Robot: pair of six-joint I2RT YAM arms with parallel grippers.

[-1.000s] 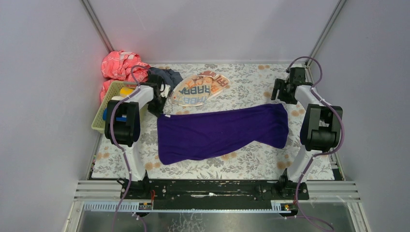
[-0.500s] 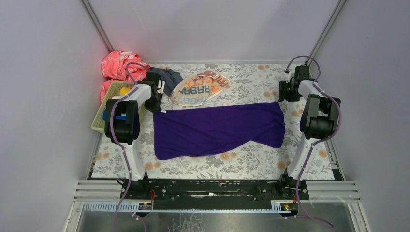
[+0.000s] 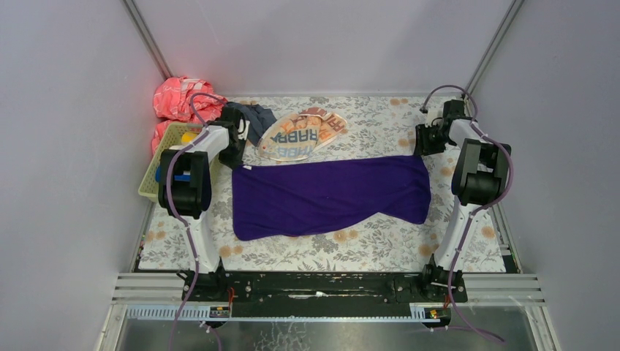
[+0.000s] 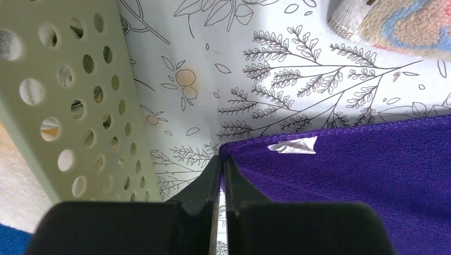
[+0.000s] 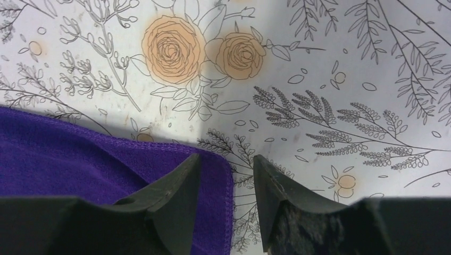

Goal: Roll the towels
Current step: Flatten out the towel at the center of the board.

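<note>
The purple towel [image 3: 329, 194] lies spread across the middle of the floral cover. My left gripper [image 3: 237, 156] is shut on its far-left corner [image 4: 230, 150], beside the white label [image 4: 292, 145]. My right gripper [image 3: 425, 141] hangs over the far-right corner [image 5: 215, 164], open. One finger [image 5: 178, 186] is above the cloth and the other [image 5: 271, 186] above the bare cover, with the hem between them. The cream "RABBIT" towel [image 3: 303, 135] lies crumpled behind. A dark grey-blue towel [image 3: 254, 117] is bunched to its left.
A green perforated basket [image 3: 155, 170] stands at the left edge, close to my left gripper, with a yellow roll [image 3: 191, 137] and a blue roll [image 3: 178, 175] in it. A pink cloth [image 3: 183, 99] is heaped in the back left corner. Walls close in both sides.
My left gripper pulled the towel's corner slightly back, shifting the cloth a little. My right gripper lowered over the far-right corner and its jaws narrowed.
</note>
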